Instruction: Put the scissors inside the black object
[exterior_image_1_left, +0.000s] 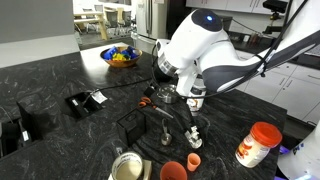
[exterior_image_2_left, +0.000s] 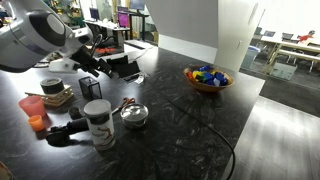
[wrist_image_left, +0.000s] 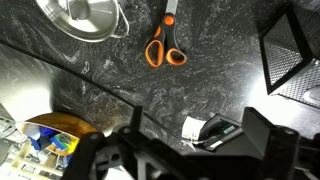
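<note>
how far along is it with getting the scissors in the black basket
Nothing looks done yet: the scissors lie on the counter, outside the black basket. In hand: nothing, the gripper hangs open and empty above the counter. Left: grasp the scissors, carry them over, release inside the basket.

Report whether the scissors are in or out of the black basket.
Out: in the wrist view the scissors lie flat on the counter, apart from the black basket.
</note>
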